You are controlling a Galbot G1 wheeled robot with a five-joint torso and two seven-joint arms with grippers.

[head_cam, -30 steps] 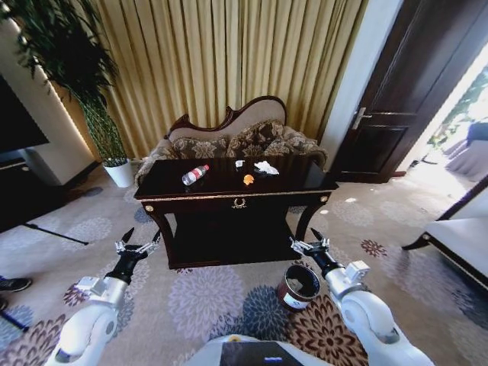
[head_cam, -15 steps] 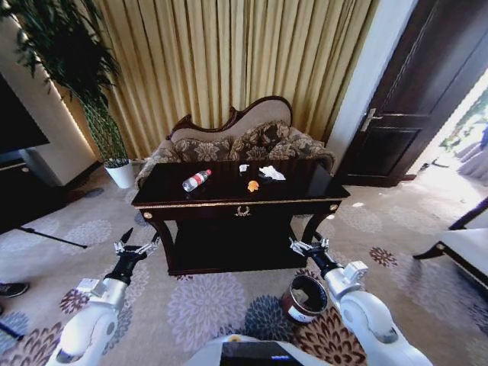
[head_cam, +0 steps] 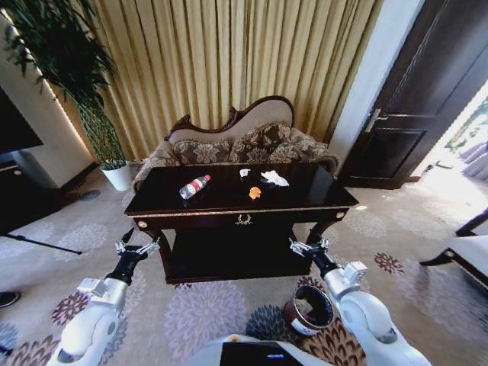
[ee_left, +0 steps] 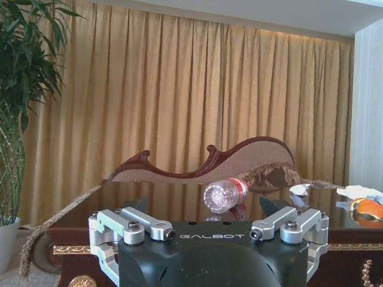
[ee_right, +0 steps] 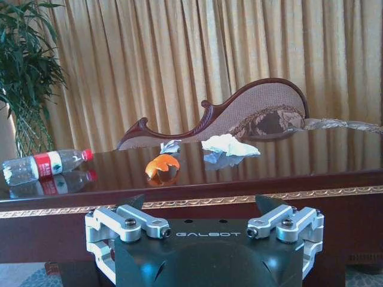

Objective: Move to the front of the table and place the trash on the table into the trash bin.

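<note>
The dark glossy table point(head_cam: 229, 206) stands straight ahead. On its top lie the trash pieces: a clear bottle point(head_cam: 194, 186) with a red cap, on its side at the left, an orange scrap point(head_cam: 255, 193) near the middle, and crumpled white paper point(head_cam: 274, 178) behind it. The trash bin point(head_cam: 308, 309) stands on the carpet by the table's front right leg. My left gripper point(head_cam: 142, 238) and right gripper point(head_cam: 309, 243) hang open and empty, short of the table's front edge. The right wrist view shows the bottle point(ee_right: 45, 165), scrap point(ee_right: 161, 167) and paper point(ee_right: 229, 145).
A carved sofa point(head_cam: 236, 141) backs the table, with gold curtains behind. A potted plant point(head_cam: 114, 171) stands at back left, a dark door point(head_cam: 412, 114) at back right, a pale bench point(head_cam: 473, 252) at the right edge. Flowered carpet lies between me and the table.
The whole view has shifted: the camera has come closer to the table, which looks larger. Both arms keep the same pose with open grippers. The trash has not moved.
</note>
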